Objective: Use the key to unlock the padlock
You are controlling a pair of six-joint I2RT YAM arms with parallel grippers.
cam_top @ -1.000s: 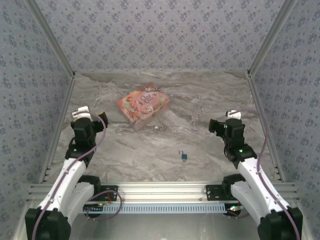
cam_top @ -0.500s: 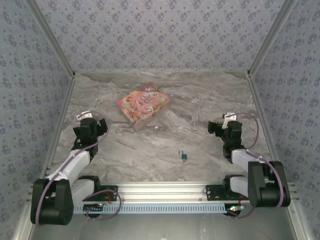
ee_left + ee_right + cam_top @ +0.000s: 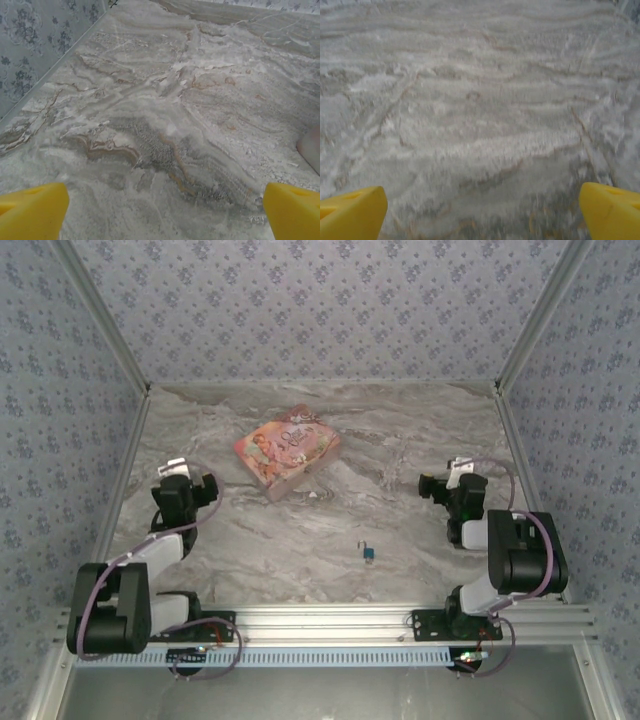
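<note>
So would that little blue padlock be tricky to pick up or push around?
The padlock looks tiny beside the pink box, so probably light and fiddly to pinch. On the smooth marble table, a nudge would likely make it slide, not roll.

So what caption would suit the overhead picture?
With left claw and right claw open, the tiny blue padlock lies untouched on the marble table, a pink box behind it.

padlock too small for detail, pink box cut by right edge, tabletop blurred
</note>
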